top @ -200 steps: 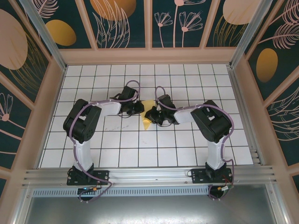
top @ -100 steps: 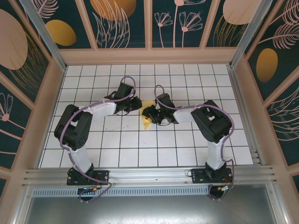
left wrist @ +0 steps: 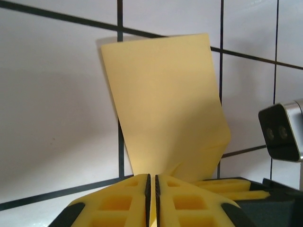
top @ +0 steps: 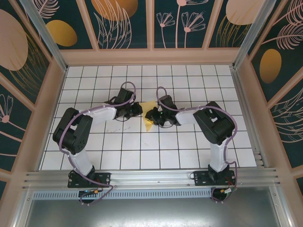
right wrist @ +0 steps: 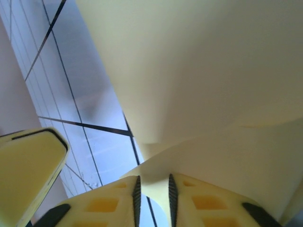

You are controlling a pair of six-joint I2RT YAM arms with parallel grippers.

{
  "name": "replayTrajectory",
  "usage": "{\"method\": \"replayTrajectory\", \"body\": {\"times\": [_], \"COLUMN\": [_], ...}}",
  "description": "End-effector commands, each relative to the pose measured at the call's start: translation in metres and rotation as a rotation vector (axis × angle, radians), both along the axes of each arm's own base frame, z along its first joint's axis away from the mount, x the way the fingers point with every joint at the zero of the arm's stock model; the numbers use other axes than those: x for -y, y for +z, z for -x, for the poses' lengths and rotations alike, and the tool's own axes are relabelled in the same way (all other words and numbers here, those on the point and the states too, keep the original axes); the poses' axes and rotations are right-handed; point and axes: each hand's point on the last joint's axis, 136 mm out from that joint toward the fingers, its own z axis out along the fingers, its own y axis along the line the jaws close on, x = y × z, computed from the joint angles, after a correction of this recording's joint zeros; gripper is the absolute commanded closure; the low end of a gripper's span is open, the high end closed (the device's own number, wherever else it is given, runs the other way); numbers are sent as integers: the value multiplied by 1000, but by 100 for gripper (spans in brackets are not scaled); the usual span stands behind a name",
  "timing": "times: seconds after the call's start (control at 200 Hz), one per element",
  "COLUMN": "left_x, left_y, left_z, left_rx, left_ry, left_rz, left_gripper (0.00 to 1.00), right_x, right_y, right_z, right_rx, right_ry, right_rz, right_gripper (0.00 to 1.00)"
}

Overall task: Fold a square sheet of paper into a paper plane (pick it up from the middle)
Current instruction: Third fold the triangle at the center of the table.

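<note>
The square sheet of paper [top: 148,107], pale yellow and bent, lies on the tiles at the middle of the table between both grippers. My left gripper [top: 140,109] comes from the left. In the left wrist view it [left wrist: 151,189] is nearly shut and empty above the lower edge of the sheet [left wrist: 165,104], which lies mostly flat. My right gripper [top: 150,115] comes from the right. In the right wrist view its pads [right wrist: 152,189] stand a little apart at a folded bit of the sheet [right wrist: 213,71], with the rest arching overhead. A lower tip of paper [top: 147,125] points toward the tiles.
The floor is a white tiled table [top: 118,156] with black grid lines, walled by patterned panels [top: 151,23]. Both arms bend inward toward the centre. The right gripper's camera housing [left wrist: 284,132] sits close beside the left fingers. A left finger [right wrist: 28,170] shows at the left of the right wrist view.
The left arm's elbow has swung out to the left and its gripper has shifted slightly along the paper's left side. The right arm and the paper have barely moved.
</note>
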Motion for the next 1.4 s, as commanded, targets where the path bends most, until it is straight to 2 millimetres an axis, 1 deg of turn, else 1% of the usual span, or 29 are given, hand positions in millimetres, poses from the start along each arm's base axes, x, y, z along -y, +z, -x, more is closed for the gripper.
{"method": "replayTrajectory", "body": {"times": [0.0,0.075,0.085,0.1,0.23,0.575,0.691,1.031,1.161,1.216,1.221,1.231,1.241,1.321,1.396], "left_x": [6,11,9,9,15,28,29,28,26,24,24,27,27,24,19], "left_y": [10,12,6,4,0,-7,-10,-30,-38,-43,-43,-37,-36,-41,-48], "left_z": [3,4,9,11,16,23,24,26,27,28,28,22,21,20,22], "left_rx": [10,7,-9,-13,-22,-43,-48,-87,-101,-109,-109,-91,-89,-96,-108], "left_ry": [-21,-36,-38,-40,-67,-114,-122,-122,-116,-115,-114,-114,-114,-107,-103], "left_rz": [63,87,82,81,97,115,111,78,63,50,49,56,55,28,-6], "left_gripper": [86,87,87,88,90,98,100,100,100,100,100,100,100,100,100], "right_x": [25,26,26,27,29,31,31,29,26,24,23,23,23,18,14], "right_y": [-44,-45,-46,-46,-49,-52,-52,-48,-43,-38,-37,-36,-35,-22,-6], "right_z": [18,18,18,18,20,21,21,20,20,19,19,18,18,15,9], "right_rx": [-97,-100,-103,-102,-112,-127,-127,-121,-104,-89,-87,-82,-79,-39,13], "right_ry": [-32,-36,-37,-37,-38,-48,-50,-46,-36,-29,-28,-28,-26,-8,10], "right_rz": [140,146,149,149,165,185,185,171,152,137,136,132,129,95,58], "right_gripper": [82,87,88,89,100,100,100,100,100,100,100,100,100,100,100]}}
